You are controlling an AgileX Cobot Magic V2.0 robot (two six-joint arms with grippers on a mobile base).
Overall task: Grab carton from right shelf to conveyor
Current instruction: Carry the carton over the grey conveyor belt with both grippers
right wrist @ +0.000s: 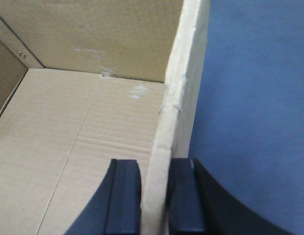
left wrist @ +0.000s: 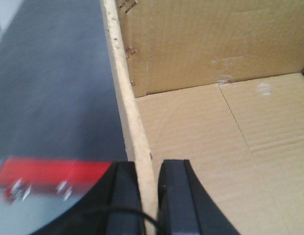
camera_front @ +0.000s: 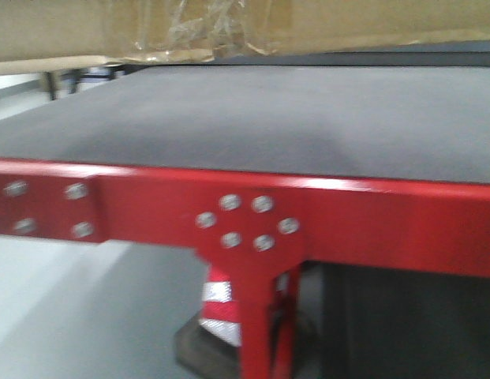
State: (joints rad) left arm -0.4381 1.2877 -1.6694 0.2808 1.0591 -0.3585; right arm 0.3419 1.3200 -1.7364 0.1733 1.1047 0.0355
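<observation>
The brown carton [camera_front: 71, 31] hangs above the conveyor [camera_front: 252, 126], its taped lower seam at the top of the front view. The conveyor is a dark grey belt with a red edge strip [camera_front: 347, 209]. My left gripper [left wrist: 151, 169] is shut on the carton's left wall [left wrist: 123, 88], one finger inside the carton [left wrist: 205, 132] and one outside over the belt [left wrist: 49, 88]. My right gripper [right wrist: 155, 169] is shut on the carton's right wall [right wrist: 183, 83], with the open carton floor [right wrist: 78, 147] to its left. The right shelf is out of view.
Below the red frame stands a red leg [camera_front: 260, 316], with a red-and-white striped cone [camera_front: 221, 304] on a dark base behind it. Grey floor [camera_front: 79, 316] lies at lower left. Dim shapes stand at the belt's far left [camera_front: 79, 79].
</observation>
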